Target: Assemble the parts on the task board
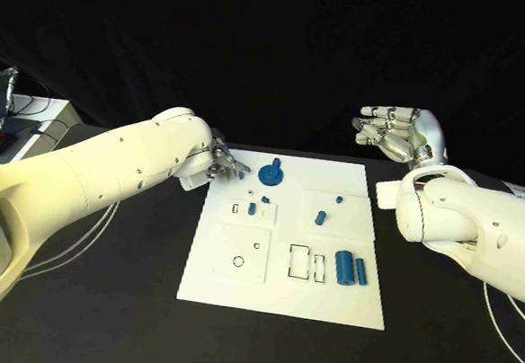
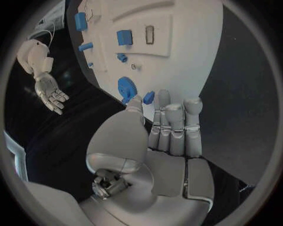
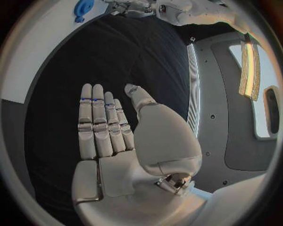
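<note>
The white task board [image 1: 287, 280] lies in the middle of the black table. On its far end sit a round blue part [image 1: 272, 178] and a small blue piece [image 1: 276, 162]. Small blue pegs [image 1: 320, 215] stand mid-board, and two blue cylinders [image 1: 354, 269] lie near the right edge. My left hand [image 1: 222, 165] hovers at the board's far left corner, holding nothing. In the left wrist view its bent fingers [image 2: 174, 125] reach toward the small blue piece. My right hand [image 1: 399, 134] is raised beyond the far right corner, with its fingers close together and nothing in them.
A white box [image 1: 39, 116] with crinkled foil and dark cables sits at the table's far left. Thin cables trail beside both arms. Rectangular recesses [image 1: 308, 264] and a square plate [image 1: 243, 253] mark the board's near half.
</note>
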{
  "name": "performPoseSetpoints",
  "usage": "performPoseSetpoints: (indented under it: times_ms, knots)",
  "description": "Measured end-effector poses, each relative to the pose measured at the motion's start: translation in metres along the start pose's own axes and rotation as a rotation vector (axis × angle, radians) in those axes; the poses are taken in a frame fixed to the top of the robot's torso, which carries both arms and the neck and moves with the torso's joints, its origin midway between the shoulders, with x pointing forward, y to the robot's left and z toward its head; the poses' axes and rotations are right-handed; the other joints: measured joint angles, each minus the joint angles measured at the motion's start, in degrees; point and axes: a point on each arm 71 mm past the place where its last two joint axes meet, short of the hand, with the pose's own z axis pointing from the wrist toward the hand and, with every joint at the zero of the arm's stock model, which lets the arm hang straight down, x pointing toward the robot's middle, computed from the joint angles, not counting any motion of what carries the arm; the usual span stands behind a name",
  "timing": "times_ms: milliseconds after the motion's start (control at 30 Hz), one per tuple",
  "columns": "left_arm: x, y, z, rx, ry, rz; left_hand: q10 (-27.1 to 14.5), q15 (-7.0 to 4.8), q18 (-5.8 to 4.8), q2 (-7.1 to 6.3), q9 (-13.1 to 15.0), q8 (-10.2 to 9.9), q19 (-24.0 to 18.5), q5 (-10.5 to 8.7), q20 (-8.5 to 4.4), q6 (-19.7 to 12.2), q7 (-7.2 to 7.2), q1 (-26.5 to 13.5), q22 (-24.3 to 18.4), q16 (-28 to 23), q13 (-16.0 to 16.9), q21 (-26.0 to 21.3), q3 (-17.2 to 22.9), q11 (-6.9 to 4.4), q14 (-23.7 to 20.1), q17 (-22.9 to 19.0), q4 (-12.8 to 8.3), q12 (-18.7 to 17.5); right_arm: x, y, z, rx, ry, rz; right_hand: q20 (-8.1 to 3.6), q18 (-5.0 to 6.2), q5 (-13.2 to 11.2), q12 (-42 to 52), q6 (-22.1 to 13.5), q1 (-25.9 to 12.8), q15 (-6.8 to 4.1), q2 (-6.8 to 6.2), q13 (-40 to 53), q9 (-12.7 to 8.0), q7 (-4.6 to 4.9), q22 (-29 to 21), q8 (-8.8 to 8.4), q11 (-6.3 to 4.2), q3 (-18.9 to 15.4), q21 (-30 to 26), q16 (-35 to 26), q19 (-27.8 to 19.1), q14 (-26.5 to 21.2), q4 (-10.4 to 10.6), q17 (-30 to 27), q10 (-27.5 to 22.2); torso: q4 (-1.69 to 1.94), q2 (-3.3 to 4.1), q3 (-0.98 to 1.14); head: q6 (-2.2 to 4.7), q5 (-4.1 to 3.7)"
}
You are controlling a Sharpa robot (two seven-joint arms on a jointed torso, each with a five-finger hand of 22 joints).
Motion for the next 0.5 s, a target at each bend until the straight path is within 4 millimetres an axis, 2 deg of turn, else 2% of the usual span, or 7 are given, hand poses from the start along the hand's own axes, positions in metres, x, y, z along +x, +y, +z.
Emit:
performPoseSetpoints:
  times_ms: [167, 300, 367, 467, 500]
  knots:
    - [0.0001, -0.0001, 0.0001, 0.004, 0.002, -0.003, 0.0, 0.00, 0.00, 0.98, 0.1, -0.5, 0.0, 0.00, 0.00, 0.0, 0.00, 1.0, 0.1, 0.0, 0.0, 0.0, 1.3, 0.00, 0.0, 0.1, -0.4, 0.0, 0.0003, -0.0001, 0.0002, 0.001, 0.002, 0.001, 0.00, 0.00, 0.0, 0.0, 0.0, 0.0, 0.00, 0.00, 0.0, 0.0, 0.00, 0.0, 0.00, 0.00, 0.0, 0.1, 0.0, 0.0, 0.0, 0.0, 0.0, 0.0, 0.01, -0.05, 0.01, -0.10, 0.12]
    - [0.0002, -0.0005, 0.0001, 0.010, 0.005, -0.008, -0.2, 0.00, 0.00, 2.28, 0.1, -0.8, 0.1, 0.25, -0.12, -0.1, -0.14, 2.6, 0.4, 0.4, 0.0, 0.3, 4.5, -0.23, 0.0, 0.7, -1.1, -0.2, 0.0002, -0.0004, 0.0003, 0.003, 0.003, 0.001, 0.00, 0.00, 0.0, 0.0, 0.0, 0.0, 0.00, 0.00, 0.0, 0.0, -0.01, 0.0, 0.00, 0.00, 0.0, 0.2, 0.0, 0.0, 0.0, 0.0, 0.0, 0.0, 0.01, -0.05, 0.00, -0.20, 0.07]
    - [0.0002, -0.0008, 0.0000, 0.014, 0.007, -0.013, -0.2, 0.00, 0.00, 1.52, 0.1, -1.3, 0.2, 0.25, -0.21, -0.3, -0.30, 3.6, 0.6, 0.4, 0.0, 0.3, 9.3, -0.23, 0.0, 0.8, -1.6, -0.5, 0.0002, -0.0005, 0.0003, 0.004, 0.005, 0.002, 0.00, 0.00, 0.0, 0.0, 0.0, 0.0, 0.00, 0.00, 0.0, 0.0, -0.02, 0.0, 0.00, 0.00, 0.0, 0.2, 0.0, 0.0, 0.0, 0.0, 0.0, 0.0, 0.01, -0.05, 0.01, -0.22, 0.05]
    - [-0.0002, -0.0011, 0.0000, 0.020, 0.010, -0.018, -0.2, 0.00, 0.00, -1.40, 0.1, -1.6, 0.2, 0.22, -0.21, -0.2, -0.40, 2.5, 0.8, 0.4, -0.2, 0.3, 19.5, -0.22, 0.0, 0.9, -2.9, -0.9, 0.0002, -0.0008, 0.0004, 0.006, 0.006, 0.002, 0.00, 0.00, 0.0, 0.0, 0.0, 0.0, 0.00, 0.00, 0.0, 0.0, -0.03, 0.0, 0.00, 0.00, -0.1, 0.2, 0.0, 0.0, 0.0, 0.1, 0.0, 0.0, 0.01, -0.04, 0.02, -0.30, 0.04]
    - [-0.0002, -0.0011, 0.0000, 0.022, 0.011, -0.020, -0.2, 0.00, 0.00, -1.91, 0.1, -1.6, 0.2, 0.16, -0.21, -0.2, -0.39, 2.2, 0.8, 0.4, -0.3, 0.3, 21.9, -0.20, 0.0, 0.9, -3.5, -0.9, 0.0001, -0.0008, 0.0004, 0.006, 0.007, 0.002, 0.00, 0.01, 0.0, 0.0, 0.0, 0.0, 0.00, 0.00, 0.0, 0.0, -0.03, 0.0, 0.00, 0.00, -0.2, 0.2, 0.0, 0.0, 0.0, 0.2, 0.0, 0.0, 0.01, -0.04, 0.02, -0.31, 0.04]
